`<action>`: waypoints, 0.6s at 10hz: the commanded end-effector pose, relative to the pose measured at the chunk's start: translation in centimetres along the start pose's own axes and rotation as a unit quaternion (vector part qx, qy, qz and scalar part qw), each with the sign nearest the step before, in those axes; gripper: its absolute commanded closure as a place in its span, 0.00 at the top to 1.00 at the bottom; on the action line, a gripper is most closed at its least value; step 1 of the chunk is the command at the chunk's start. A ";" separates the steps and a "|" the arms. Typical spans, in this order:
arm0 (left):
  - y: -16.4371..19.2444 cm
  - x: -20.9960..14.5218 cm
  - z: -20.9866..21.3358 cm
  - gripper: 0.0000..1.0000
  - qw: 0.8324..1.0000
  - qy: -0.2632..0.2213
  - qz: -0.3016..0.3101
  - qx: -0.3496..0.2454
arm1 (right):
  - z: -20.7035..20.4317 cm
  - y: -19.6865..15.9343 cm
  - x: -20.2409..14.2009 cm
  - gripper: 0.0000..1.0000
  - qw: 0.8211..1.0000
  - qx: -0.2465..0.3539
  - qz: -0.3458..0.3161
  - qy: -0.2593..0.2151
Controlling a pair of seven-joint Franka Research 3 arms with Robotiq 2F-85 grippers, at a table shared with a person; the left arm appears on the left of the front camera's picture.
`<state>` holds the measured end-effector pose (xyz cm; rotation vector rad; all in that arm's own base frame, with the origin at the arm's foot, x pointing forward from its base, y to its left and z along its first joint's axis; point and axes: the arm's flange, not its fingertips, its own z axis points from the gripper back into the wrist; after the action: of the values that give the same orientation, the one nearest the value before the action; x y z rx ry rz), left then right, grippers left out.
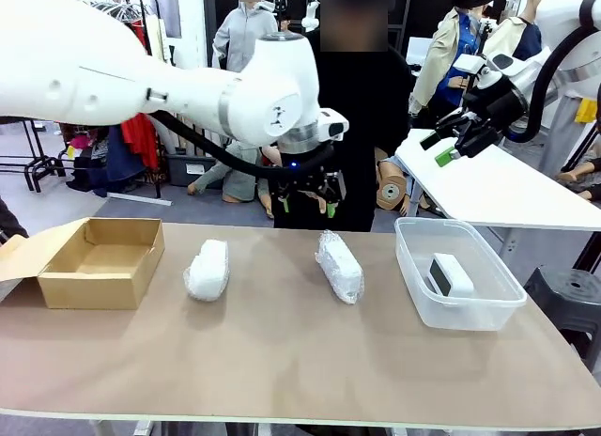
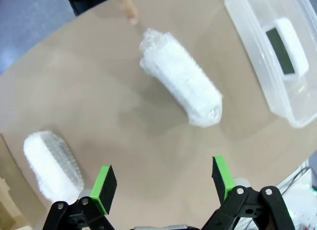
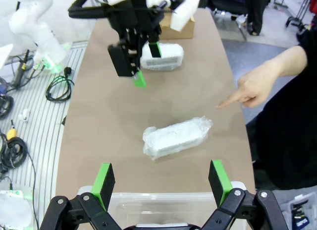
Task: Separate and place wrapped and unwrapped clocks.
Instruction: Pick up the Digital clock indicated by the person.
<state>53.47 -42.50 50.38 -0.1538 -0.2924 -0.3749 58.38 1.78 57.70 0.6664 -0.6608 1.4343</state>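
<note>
My left tool (image 1: 317,203) hangs spread and empty over the far edge of the brown bench (image 1: 282,361). An oblong bundle in crinkly white padded wrap (image 1: 340,265) lies on the bench at about five o'clock from it in the front view. I judge this bundle is the one to take, since a person's hand (image 3: 252,86) points at it from the far side. To grasp it well I should come down with my pads across its short width, near the middle, and squeeze gently, because the wrap looks soft and slippery. The second wrapped bundle (image 1: 208,270) lies at nine o'clock of the first, well apart. The open brown cardboard box (image 1: 94,290) sits beyond it at the bench's nine o'clock end and is probably where wrapped ones go. The bare white rounded digital clock with a dark screen (image 1: 451,275) already rests in the clear plastic tub (image 1: 470,314) at three o'clock. My right tool (image 1: 449,147) is spread too, raised high at two o'clock, clear of my path. The pointing finger is what I must avoid.
</note>
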 end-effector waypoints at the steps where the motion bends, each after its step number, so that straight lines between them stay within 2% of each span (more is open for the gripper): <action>1: -1.7 2.3 -1.4 1.00 0.997 -0.018 0.047 0.050 | 0.1 0.1 0.0 1.00 1.000 0.001 0.001 0.000; 3: -2.9 2.9 -2.6 1.00 0.997 -0.028 0.049 0.046 | 0.1 0.1 0.0 1.00 1.000 0.001 0.001 0.000; 6: -2.5 2.0 -2.8 1.00 0.998 -0.023 0.041 0.033 | 0.1 0.1 0.0 1.00 1.000 0.001 0.001 0.000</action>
<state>55.37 -46.60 48.17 -0.1106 -0.3439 -0.2798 58.39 1.78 57.68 0.6667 -0.6605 1.4342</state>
